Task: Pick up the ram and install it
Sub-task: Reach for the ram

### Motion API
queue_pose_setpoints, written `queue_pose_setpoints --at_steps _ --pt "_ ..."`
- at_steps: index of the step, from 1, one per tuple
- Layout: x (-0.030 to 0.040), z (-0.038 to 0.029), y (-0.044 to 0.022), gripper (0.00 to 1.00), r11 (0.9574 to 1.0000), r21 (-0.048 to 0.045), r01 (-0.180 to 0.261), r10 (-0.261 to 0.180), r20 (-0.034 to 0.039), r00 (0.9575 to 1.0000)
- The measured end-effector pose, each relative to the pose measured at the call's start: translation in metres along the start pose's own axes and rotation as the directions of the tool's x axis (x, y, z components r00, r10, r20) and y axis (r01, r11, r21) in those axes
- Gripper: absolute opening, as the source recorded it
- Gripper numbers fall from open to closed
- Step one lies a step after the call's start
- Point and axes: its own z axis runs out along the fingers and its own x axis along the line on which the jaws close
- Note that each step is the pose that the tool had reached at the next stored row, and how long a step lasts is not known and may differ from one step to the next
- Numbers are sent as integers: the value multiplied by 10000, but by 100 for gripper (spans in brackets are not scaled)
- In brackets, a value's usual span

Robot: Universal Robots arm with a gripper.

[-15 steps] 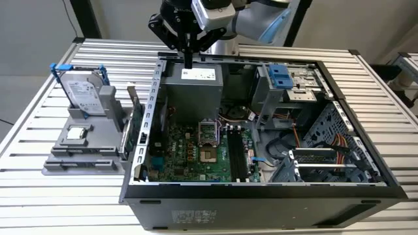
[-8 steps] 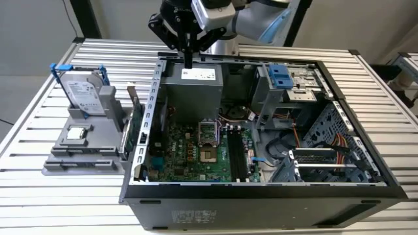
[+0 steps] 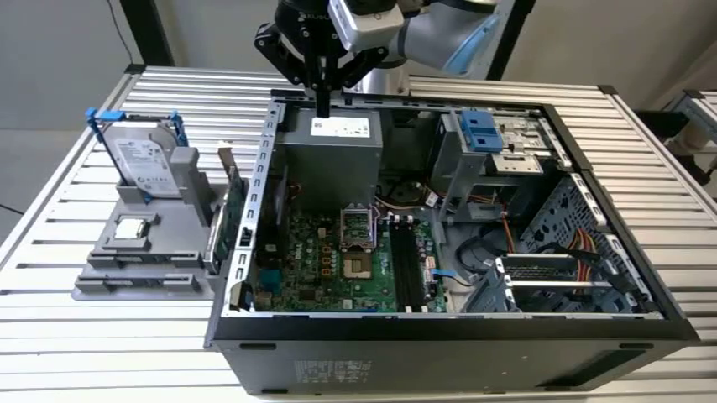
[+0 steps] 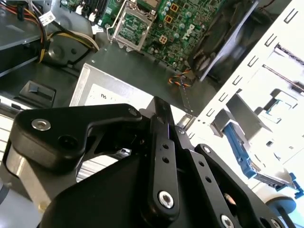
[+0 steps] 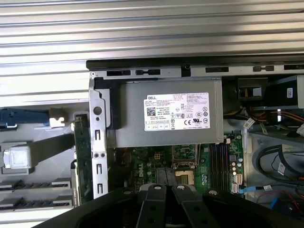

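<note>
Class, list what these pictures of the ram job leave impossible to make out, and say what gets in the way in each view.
1. Memory slots, exterior view: too small and dark to tell whether the ram sits in them.
2. Motherboard, first wrist view: part of it is hidden behind the gripper.
3. Green card, exterior view: seen edge-on, so its faces are hidden.

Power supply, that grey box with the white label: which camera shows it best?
The first wrist view: the power supply lies face-on, its label whole. The exterior view shows it slanted at the far end of the case, beneath the tool. The second wrist view shows one corner behind the tool.
</note>
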Motion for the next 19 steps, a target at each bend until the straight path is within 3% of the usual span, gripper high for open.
queue_pose_setpoints --at_steps 8,19 --pt "6 0 0 0 10000 -1 0 0 0 10000" --pt "117 -3 -8 0 10000 -1 4 -4 0 10000"
